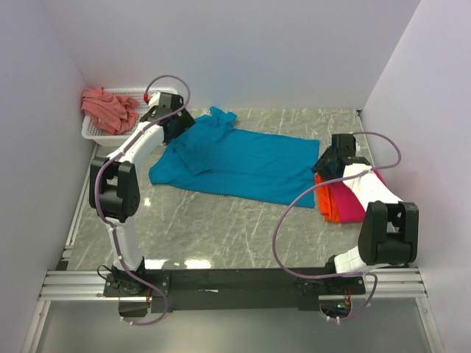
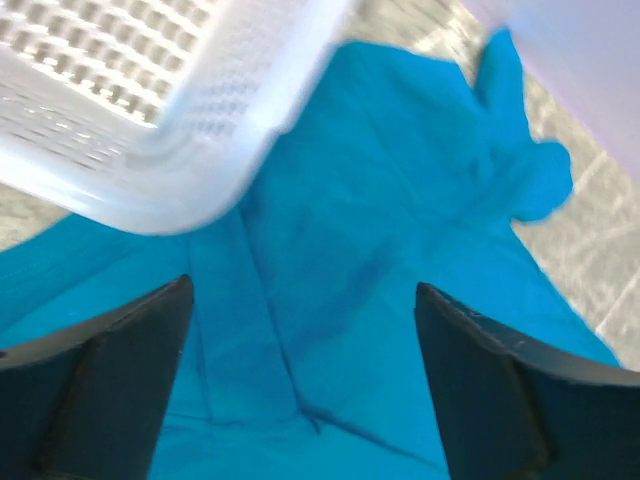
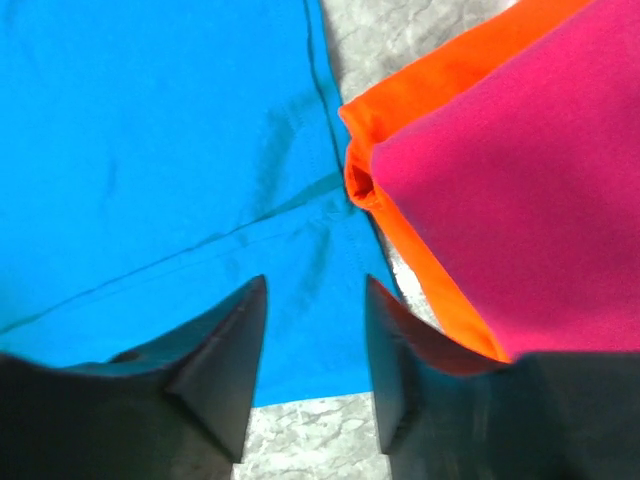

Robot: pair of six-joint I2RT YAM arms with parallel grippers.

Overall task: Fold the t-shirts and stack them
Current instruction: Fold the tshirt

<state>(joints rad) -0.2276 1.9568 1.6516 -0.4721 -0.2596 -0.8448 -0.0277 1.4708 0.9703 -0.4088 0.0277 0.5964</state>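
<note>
At the far left the basket holds the crumpled salmon shirt, apparently kept there until it is needed. Just right of it the left gripper hangs over the bunched far-left end of the teal shirt. Its jaws are spread wide with nothing between them, probably lined up to pinch that rumpled part.

The teal shirt lies spread across the middle of the table, already folded once lengthwise, so each arm can reach one end. At its right end the right gripper sits low over the hem corner, jaws partly apart and holding nothing.

Just beside that corner the orange shirt lies folded with the magenta shirt on top. The teal shirt likely goes on this stack.
</note>
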